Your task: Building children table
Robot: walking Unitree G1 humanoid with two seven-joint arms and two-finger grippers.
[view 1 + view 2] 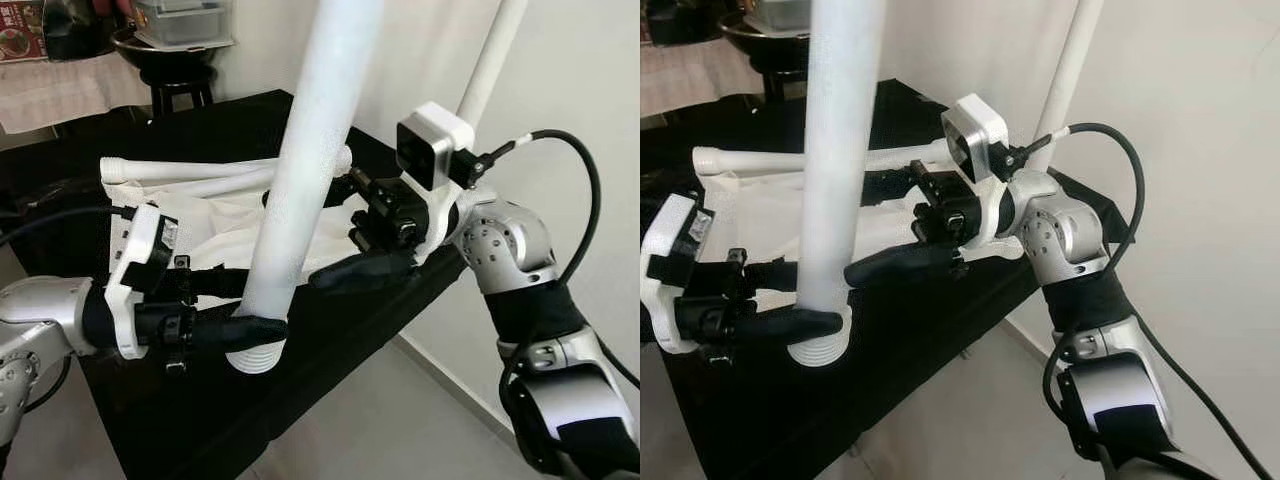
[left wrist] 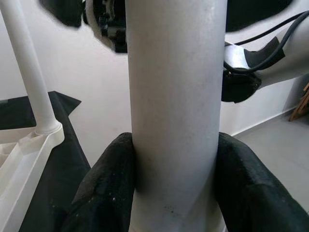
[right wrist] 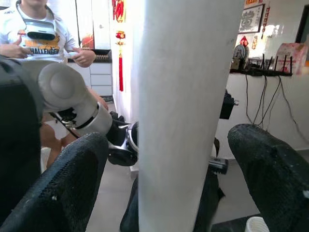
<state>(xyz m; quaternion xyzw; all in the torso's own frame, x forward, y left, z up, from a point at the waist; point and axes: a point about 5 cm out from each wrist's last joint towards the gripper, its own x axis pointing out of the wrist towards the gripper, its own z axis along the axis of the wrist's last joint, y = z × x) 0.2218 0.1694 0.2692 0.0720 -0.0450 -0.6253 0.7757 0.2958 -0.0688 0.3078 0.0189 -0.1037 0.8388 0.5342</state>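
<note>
left gripper jaws pinch the leg just above its threaded end, keeping it upright off the table edge; right gripper jaws stand spread around it higher up, at two o'clock — likely a guide, not a grip. tabletop lies behind, at eleven.

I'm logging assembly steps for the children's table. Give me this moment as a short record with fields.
held part: white table leg, upright, threaded end at the bottom
left end effector: shut on the leg just above its threaded end
right end effector: open, fingers either side of the leg, higher up
table top: white, lying upside down on the black-covered table
fitted leg: already standing up from the far corner
bystander: person in the right wrist view
</note>
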